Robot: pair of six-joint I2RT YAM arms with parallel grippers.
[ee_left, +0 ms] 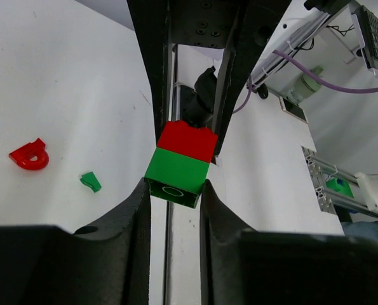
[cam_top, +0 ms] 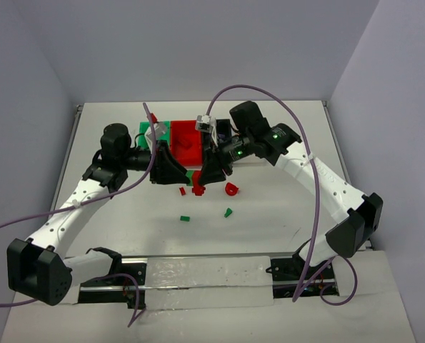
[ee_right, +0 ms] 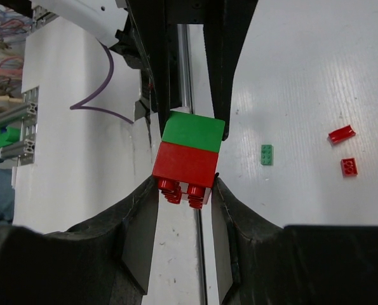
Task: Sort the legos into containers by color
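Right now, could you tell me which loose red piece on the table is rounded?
The red ring-like piece, rightmost of the three; the two red pieces left of it are straight-edged.

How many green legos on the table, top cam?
2: green plate near mid-table, green bit right of it. A third, the green brick stuck on a red brick, sits in the left end effector. Arms may hide more.

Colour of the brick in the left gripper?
A green square plastic brick, stuck to a red brick. Clearest in left wrist view.

white table (cam_top: 112, 214), pale lilac walls (cam_top: 198, 50)
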